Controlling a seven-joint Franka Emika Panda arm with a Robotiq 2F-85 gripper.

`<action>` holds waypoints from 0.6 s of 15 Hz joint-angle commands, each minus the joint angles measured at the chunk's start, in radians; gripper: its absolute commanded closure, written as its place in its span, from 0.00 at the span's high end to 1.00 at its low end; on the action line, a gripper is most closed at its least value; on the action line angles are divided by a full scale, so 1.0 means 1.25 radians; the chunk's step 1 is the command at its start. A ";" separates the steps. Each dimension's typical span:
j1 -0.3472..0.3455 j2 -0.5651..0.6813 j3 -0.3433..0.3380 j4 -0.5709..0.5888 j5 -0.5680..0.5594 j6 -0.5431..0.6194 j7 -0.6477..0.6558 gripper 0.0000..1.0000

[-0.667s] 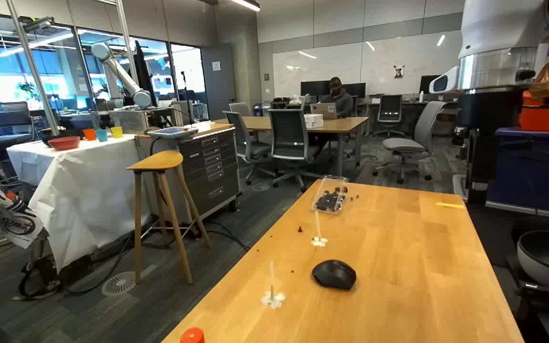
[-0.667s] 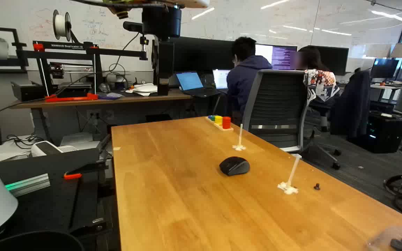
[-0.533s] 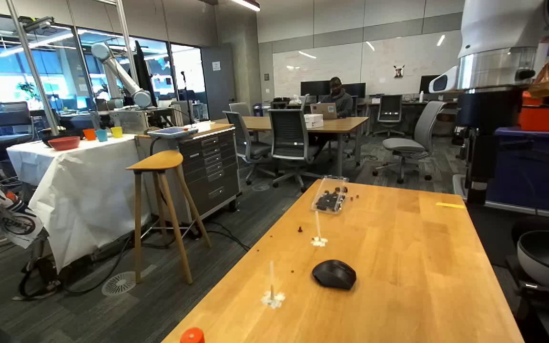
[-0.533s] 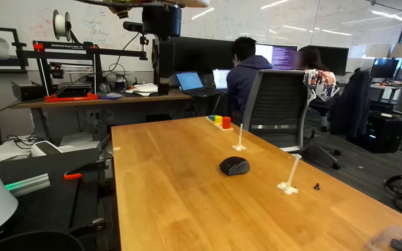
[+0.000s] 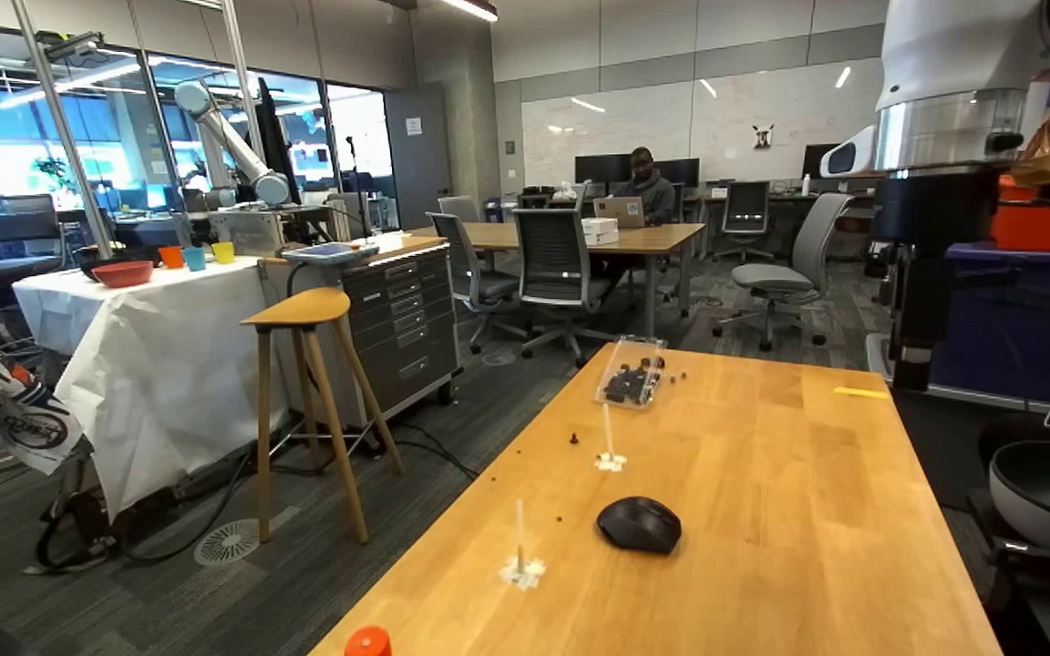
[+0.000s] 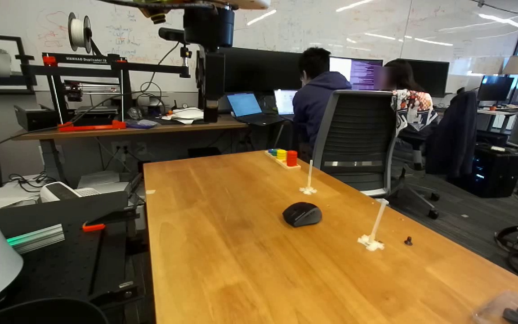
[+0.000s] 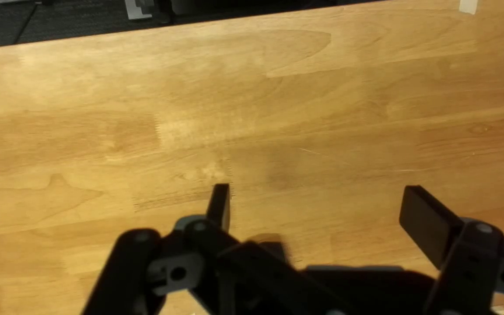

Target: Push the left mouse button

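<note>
A black rounded mouse [image 5: 640,525] lies on the wooden table, and it also shows in an exterior view [image 6: 302,214]. Its left button is too small and dark to tell apart from the rest of its top. In the wrist view only a dark edge of the mouse [image 7: 274,247] shows, and the gripper hides the rest. My gripper [image 7: 315,188] is open with nothing between its fingers. Both exterior views show the gripper [image 6: 211,116] hanging high, well above the table and apart from the mouse.
Two thin upright rods [image 5: 519,538] [image 5: 609,439] stand in tape near the mouse. A clear box of dark bits [image 5: 633,378] lies at one table end. A coloured stacking toy [image 6: 283,157] is at the opposite end. A loose dark screw-like piece [image 6: 408,241] lies near the table edge.
My gripper has shifted very slightly, and the mouse has not moved. The hand with the white device at the side of an exterior view has moved a little.
</note>
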 commanded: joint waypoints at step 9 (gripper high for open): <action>-0.061 0.133 0.028 0.002 -0.198 0.352 0.062 0.74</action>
